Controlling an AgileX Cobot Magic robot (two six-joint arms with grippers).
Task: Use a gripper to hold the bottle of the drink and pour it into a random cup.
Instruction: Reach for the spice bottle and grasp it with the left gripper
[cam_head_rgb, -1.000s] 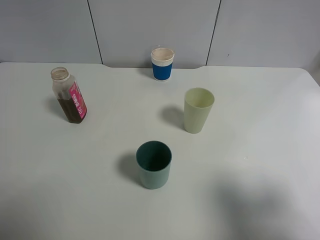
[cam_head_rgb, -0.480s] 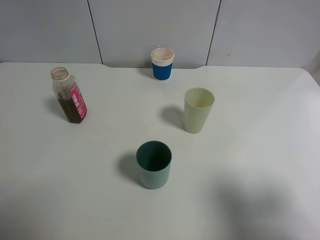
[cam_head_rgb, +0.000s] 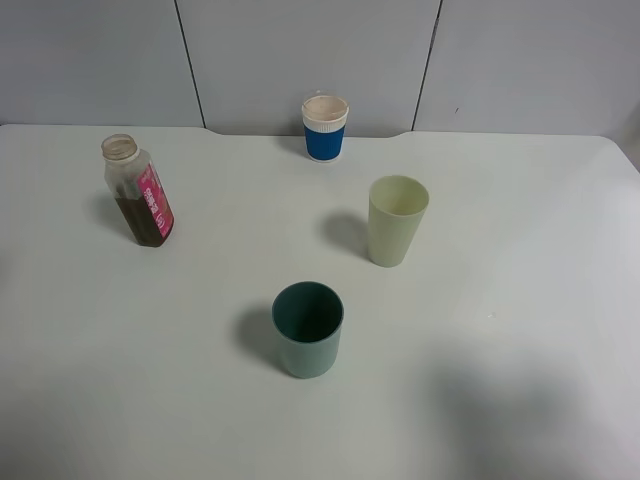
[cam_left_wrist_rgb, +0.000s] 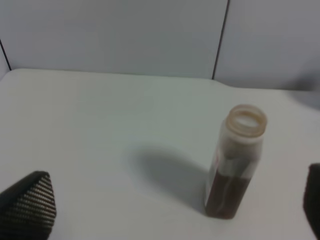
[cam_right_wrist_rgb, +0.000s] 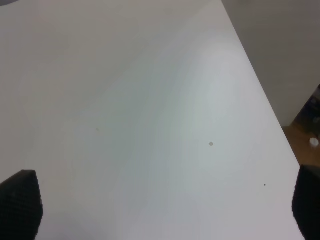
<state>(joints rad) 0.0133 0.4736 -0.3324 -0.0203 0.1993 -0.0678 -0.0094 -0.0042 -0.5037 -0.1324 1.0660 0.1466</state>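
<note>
White table (cam_head_rgb: 520, 300): uncapped clear plastic bottle (cam_head_rgb: 138, 192), pink label, brown liquid, at 10 o'clock; dark teal cup (cam_head_rgb: 308, 328) at 6; blue-and-white paper cup (cam_head_rgb: 325, 127) at 12; pale yellow-green tumbler (cam_head_rgb: 396, 220) at 2. Left gripper (cam_left_wrist_rgb: 170, 205), right gripper (cam_right_wrist_rgb: 164, 202): jaws spread wide, holding nothing.

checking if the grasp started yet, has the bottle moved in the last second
No. The bottle stands at the same spot left of the blue-and-white cup, below the same wall seam.

High cam looks down on whole table (cam_head_rgb: 520, 200); left wrist low, close, shares bottle (cam_head_rgb: 138, 192); right wrist: table edge.
</note>
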